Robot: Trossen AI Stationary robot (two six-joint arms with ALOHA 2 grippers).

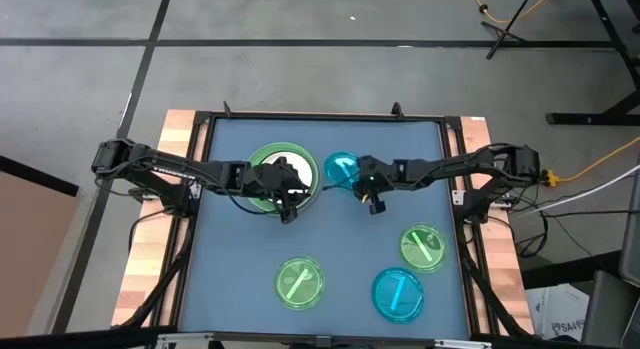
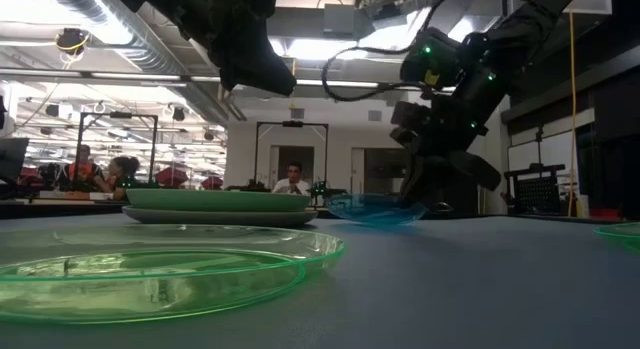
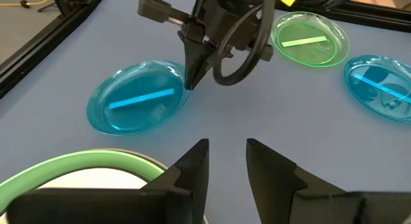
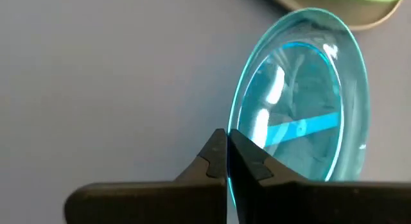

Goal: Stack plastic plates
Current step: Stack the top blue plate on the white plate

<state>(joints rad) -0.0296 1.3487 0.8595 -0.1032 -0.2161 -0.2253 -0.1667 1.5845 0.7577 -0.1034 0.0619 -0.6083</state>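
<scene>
While my left gripper [image 3: 228, 161] hovers part-open, my right gripper [image 4: 228, 161] pinches a blue plate's [image 4: 302, 121] rim.

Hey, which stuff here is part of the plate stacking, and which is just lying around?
Job:
plate stack
held blue plate, in the shut right pincer
other blue plate
green plate
second green plate
left pincer, open over the stack

Lying about:
yellow cable
floor stand
</scene>
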